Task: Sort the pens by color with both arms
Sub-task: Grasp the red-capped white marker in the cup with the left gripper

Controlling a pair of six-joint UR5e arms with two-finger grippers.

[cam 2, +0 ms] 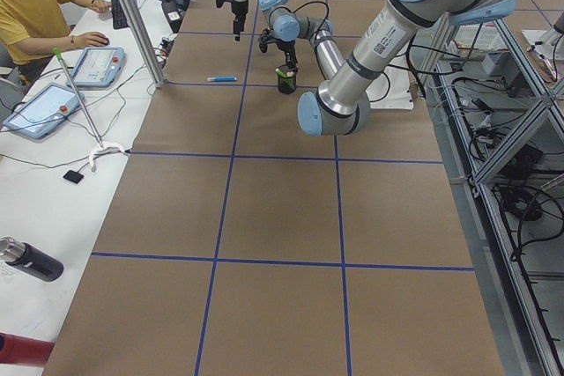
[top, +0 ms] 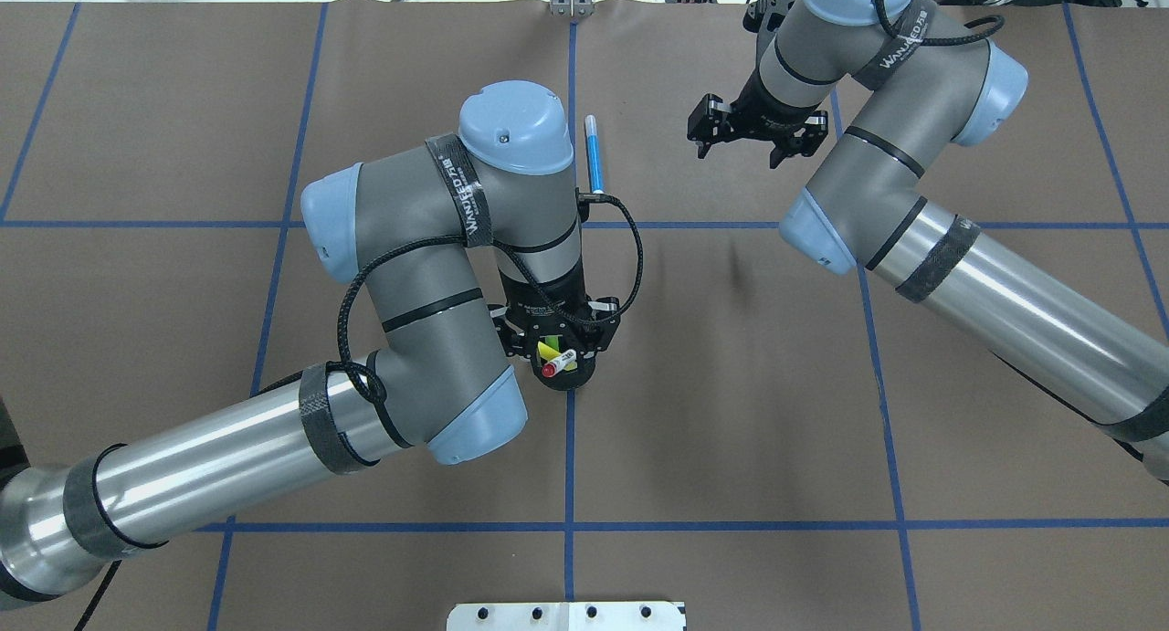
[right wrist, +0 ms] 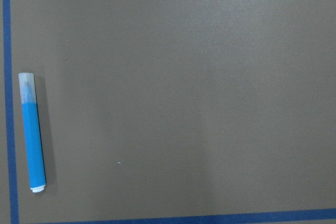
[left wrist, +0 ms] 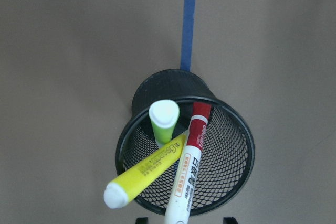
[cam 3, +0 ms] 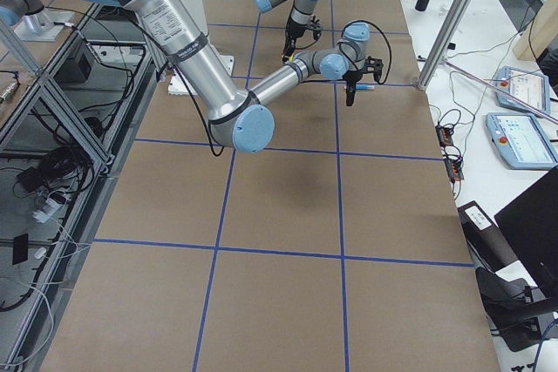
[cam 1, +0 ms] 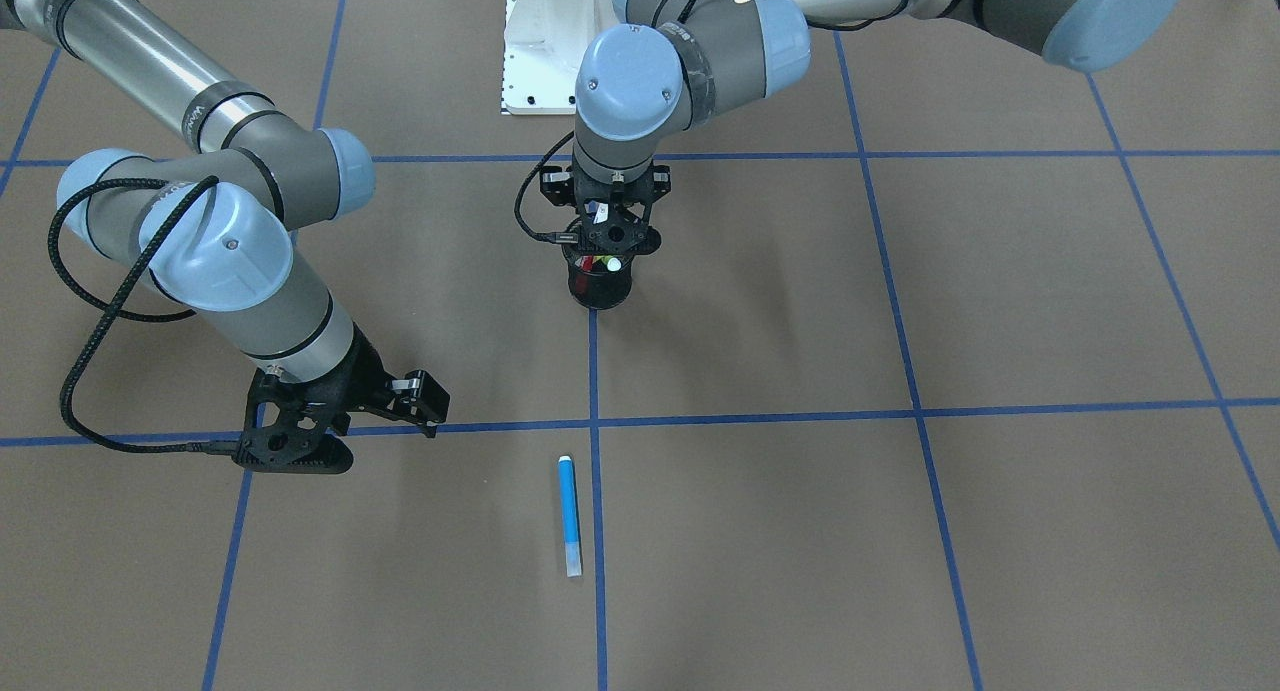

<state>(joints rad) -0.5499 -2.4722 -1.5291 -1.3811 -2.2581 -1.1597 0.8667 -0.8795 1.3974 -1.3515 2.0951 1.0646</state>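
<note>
Inside round black mesh cup point(left wrist: 233, 148), leaning: glossy yellow pen point(left wrist: 147, 170), light green pen point(left wrist: 164, 120), white-barrelled red-capped pen point(left wrist: 192, 163); left gripper point(cam 1: 608, 243) just above, fingers spread. Slim blue pen point(cam 1: 569, 514) flat on matte brown table point(cam 1: 800, 531), near right gripper point(top: 740, 154), fingers likewise spread.

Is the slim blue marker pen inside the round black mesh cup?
No, the slim blue marker pen lies flat on the brown table, apart from the round black mesh cup.

Right arm point(cam 3: 187, 50) spans brown table point(cam 3: 279, 285); right gripper point(cam 3: 350, 98) hangs just beside blue pen point(cam 3: 370, 87).
</note>
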